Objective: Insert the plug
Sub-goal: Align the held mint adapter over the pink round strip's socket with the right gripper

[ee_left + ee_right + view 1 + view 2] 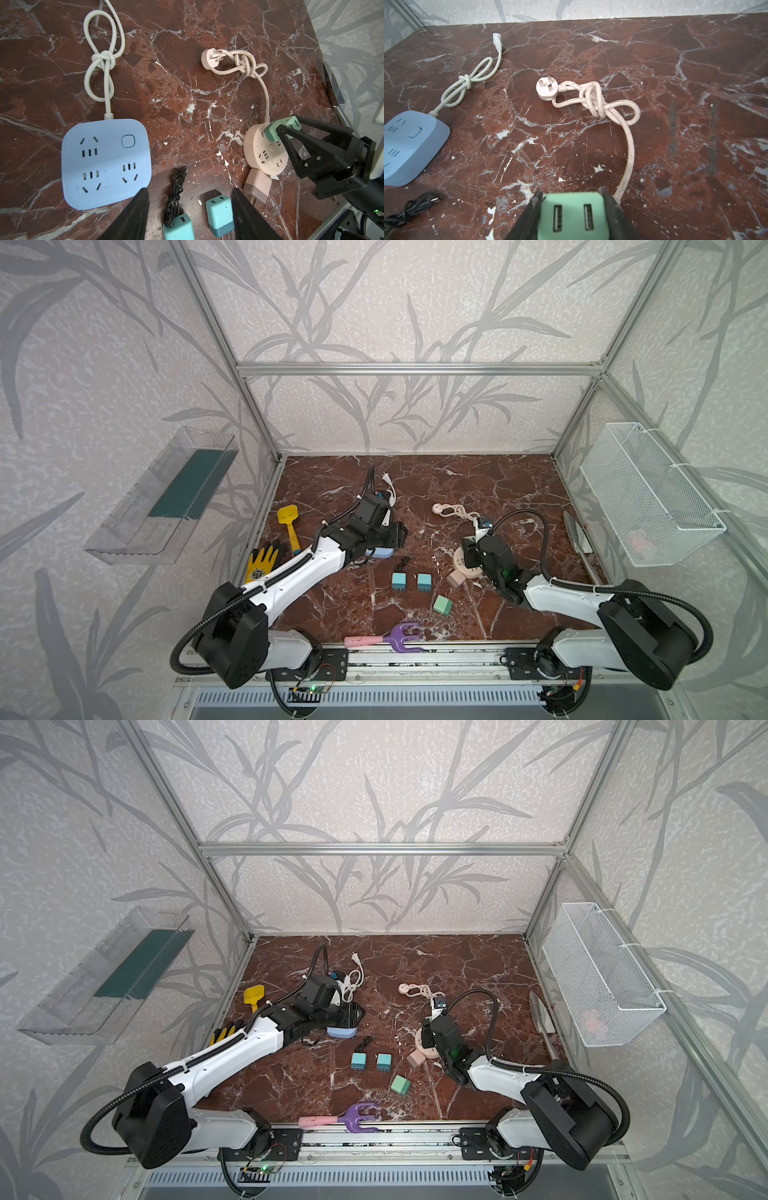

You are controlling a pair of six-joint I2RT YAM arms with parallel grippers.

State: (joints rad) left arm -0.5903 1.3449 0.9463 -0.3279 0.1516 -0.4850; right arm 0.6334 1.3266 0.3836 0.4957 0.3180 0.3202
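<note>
Mint-green cube plug with two USB ports held at the round pink power strip, not clearly seated.
The right fingers are clamped on the plug's two sides and hold it over the rim of the strip's face, near where the knotted pink cord leaves. The plug looks tilted, and whether its prongs have entered a socket cannot be told. Pickup and carry look done; lining up, pressing home and letting go seem left. The left fingers are spread and empty above the red-brown marble bench, beside the square blue power strip, with two teal cube plugs lying below them.
</note>
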